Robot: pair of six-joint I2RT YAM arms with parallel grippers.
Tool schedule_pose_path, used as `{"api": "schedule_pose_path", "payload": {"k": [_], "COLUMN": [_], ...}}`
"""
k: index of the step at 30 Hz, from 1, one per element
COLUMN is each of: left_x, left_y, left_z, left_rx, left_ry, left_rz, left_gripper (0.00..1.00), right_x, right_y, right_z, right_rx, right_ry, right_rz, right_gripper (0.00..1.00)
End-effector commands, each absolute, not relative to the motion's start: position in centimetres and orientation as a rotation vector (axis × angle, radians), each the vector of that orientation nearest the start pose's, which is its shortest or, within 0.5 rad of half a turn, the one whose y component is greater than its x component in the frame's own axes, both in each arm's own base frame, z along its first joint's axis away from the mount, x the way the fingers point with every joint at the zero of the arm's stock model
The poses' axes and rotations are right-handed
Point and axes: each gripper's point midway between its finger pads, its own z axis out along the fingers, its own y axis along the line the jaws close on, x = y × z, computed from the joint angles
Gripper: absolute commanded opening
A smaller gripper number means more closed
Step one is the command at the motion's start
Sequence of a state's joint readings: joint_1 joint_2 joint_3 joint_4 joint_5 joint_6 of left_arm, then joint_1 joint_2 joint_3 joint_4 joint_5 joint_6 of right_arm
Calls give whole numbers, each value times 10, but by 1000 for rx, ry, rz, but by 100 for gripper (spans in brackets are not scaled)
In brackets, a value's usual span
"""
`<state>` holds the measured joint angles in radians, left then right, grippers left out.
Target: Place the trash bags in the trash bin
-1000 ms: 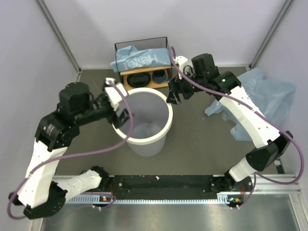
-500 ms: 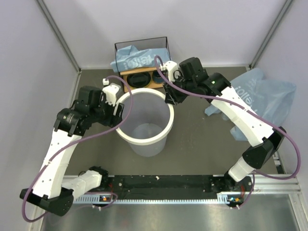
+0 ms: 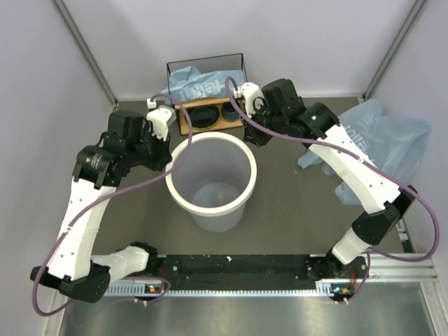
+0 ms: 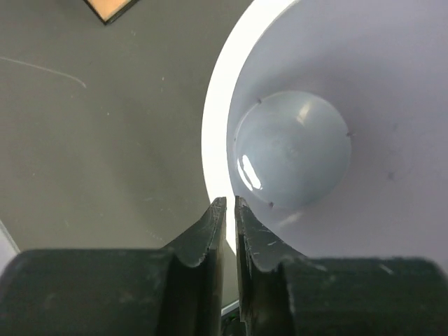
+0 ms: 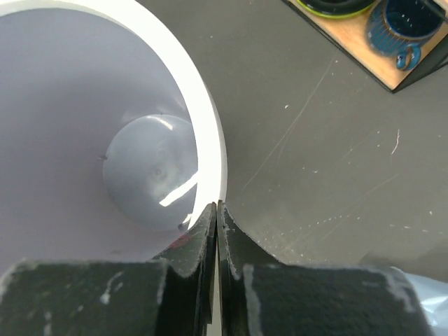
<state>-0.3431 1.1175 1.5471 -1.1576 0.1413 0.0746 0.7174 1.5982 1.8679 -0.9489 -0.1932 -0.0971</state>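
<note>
The trash bin (image 3: 210, 209) stands mid-table, a whitish bucket with a thick white rim and nothing inside. One light-blue trash bag (image 3: 199, 85) lies on top of the shelf, and another (image 3: 385, 140) is heaped at the right wall. My left gripper (image 3: 166, 151) is at the bin's left rim. In the left wrist view its jaws (image 4: 227, 204) are closed to a narrow slit with the white rim (image 4: 213, 119) in it. My right gripper (image 3: 250, 137) is at the right rim. Its jaws (image 5: 216, 206) are pressed together with the tips at the rim's (image 5: 203, 133) edge.
A black-wire wooden shelf (image 3: 183, 119) stands behind the bin with dark bowls (image 3: 203, 115) and a blue cup (image 3: 231, 110); the cup (image 5: 406, 24) also shows in the right wrist view. Walls close in on the left, back and right.
Both arms moved in to the bin's rim, the left one shifting down. Both grippers went from wide open to closed.
</note>
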Motion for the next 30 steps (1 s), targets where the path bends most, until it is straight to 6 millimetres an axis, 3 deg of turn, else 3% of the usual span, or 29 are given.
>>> {"api": "schedule_pose_path", "payload": {"k": [1,2,3,4,5,6,8,11,16,19,22,24,27,30], "left_x": [238,238,237,237,238,238,239,240,238,238,239,240,242,245], "left_y": [-114,-115,-115,-113,-112,-110,-108,-104,-105,-108,-110,-113,-118,-120], "left_z": [332,331,328,326,323,317,312,305,292,289,295,305,324,339], "left_rx": [579,586,586,583,576,573,575,573,598,602,596,600,603,609], "left_ry": [2186,2189,2202,2212,2219,2236,2243,2263,2293,2299,2272,2240,2173,2116], "left_rz": [-338,-343,-343,-337,-326,-313,-300,-265,-275,-293,-308,-324,-351,-357], "left_gripper": [12,12,21,48,60,66,68,66,66,65,56,48,44,52], "right_x": [288,288,287,288,286,286,288,293,293,289,293,296,294,287], "right_y": [291,292,293,295,295,295,296,293,293,294,292,292,292,290], "right_z": [348,349,353,347,343,338,327,305,287,281,291,309,334,346], "right_rx": [-1000,-1011,-1015,-1027,-1043,-1048,-1055,-1074,-1106,-1132,-1116,-1091,-1072,-1078], "right_ry": [1973,1969,1962,1978,1998,2010,2041,2097,2139,2146,2123,2084,2034,2007], "right_rz": [535,535,543,543,546,550,536,487,451,435,413,405,424,457], "right_gripper": [0,0,7,26,46,63,64,61,59,43,17,0,0,0]}}
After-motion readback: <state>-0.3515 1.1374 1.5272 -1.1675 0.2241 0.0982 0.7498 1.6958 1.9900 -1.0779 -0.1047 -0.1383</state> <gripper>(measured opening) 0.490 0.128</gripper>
